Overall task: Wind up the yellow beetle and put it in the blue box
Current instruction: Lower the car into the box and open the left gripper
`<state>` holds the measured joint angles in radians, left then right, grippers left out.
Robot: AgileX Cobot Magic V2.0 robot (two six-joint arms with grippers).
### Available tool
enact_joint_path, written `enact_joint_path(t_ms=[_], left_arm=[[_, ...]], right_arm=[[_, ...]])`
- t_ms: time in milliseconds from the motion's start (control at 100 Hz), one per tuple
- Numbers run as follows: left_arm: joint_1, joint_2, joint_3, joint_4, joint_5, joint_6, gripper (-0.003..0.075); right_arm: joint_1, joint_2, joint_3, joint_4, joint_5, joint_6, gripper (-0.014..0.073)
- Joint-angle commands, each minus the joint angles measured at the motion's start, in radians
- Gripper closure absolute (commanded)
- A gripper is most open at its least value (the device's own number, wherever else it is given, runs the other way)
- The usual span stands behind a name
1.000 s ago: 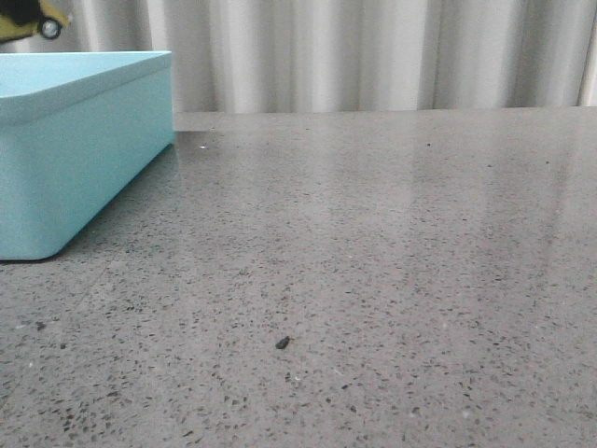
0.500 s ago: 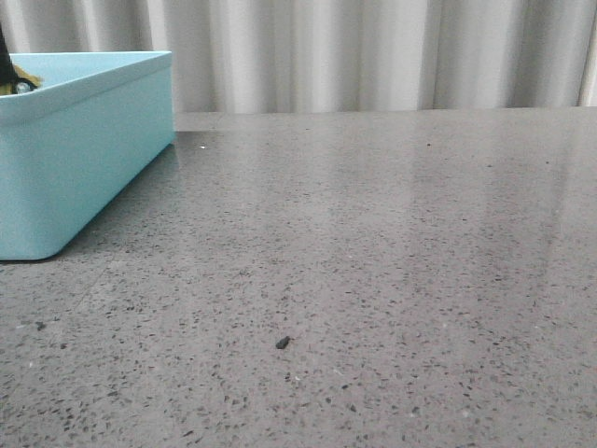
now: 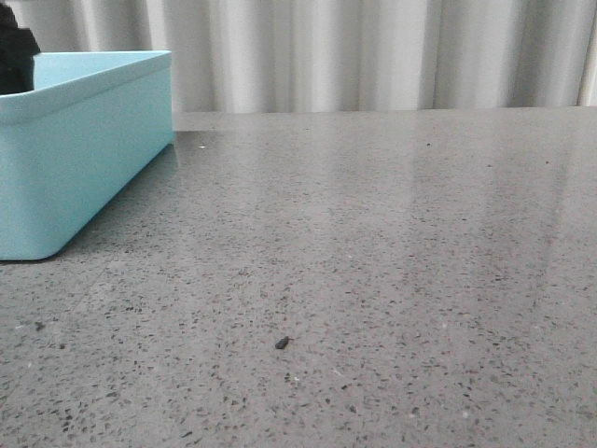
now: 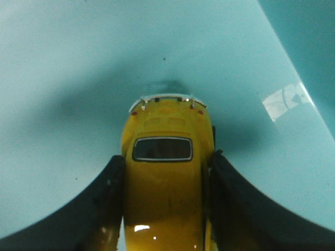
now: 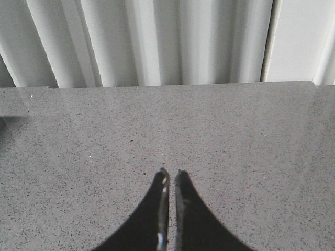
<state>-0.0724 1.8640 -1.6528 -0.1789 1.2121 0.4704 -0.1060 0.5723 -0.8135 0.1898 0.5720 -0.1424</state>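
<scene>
Down it goes: a second ago the yellow beetle was hanging above the blue box at the far left of the front view, half a second ago it was just peeking over the rim, and now it is dropping out of sight behind that rim, with only the dark bulk of the left arm showing there. The left wrist view is telling the rest. The left gripper is clamped on the car's flanks, one dark finger pressing each side, and the beetle is pointing nose or tail down at the pale turquoise floor inside the box, its silver bumper looking very close to that floor, possibly touching. By my reading the storing step is nearly finished and all that is left is letting go.

Away from the box, the right gripper is hanging over the grey speckled table with its fingers together, holding nothing.

Brands or lettering? None is readable on the car or the box.
</scene>
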Motion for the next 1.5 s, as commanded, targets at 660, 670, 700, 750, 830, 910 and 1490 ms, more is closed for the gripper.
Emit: enact_joint_path(t_ms=[660,670,700,750,830,910,1490], left_arm=[[-0.001,-0.028,-0.025,-0.010,0.010,-0.038,0.0725],[-0.001,-0.028,-0.025,-0.010,0.012,-0.038,0.0719],[-0.001,-0.028,-0.025,-0.010,0.020,-0.038,0.0699],[-0.001,-0.028,-0.025,-0.010,0.027,-0.038,0.0654],[-0.001,-0.028,-0.025,-0.010,0.027,-0.039,0.0559],[-0.001,-0.028,-0.025,-0.010,0.029,-0.042,0.0473],[-0.001,-0.038,-0.049,-0.019,0.058,-0.061,0.0279]], right_arm=[[0.001,0.002,-0.022,-0.005,-0.083,-0.009,0.0644],[0.001,0.002,-0.022,-0.005,-0.083,-0.009,0.0644],[0.001,0.002,-0.022,-0.005,-0.083,-0.009,0.0644],[0.001,0.002,-0.022,-0.005,-0.083,-0.009,0.0644],[0.001,0.002,-0.022,-0.005,-0.083,-0.009,0.0644],[0.001,0.002,-0.022,-0.005,-0.083,-0.009,0.0644],[0.001,0.002,-0.022,-0.005,-0.089,-0.009,0.0644]])
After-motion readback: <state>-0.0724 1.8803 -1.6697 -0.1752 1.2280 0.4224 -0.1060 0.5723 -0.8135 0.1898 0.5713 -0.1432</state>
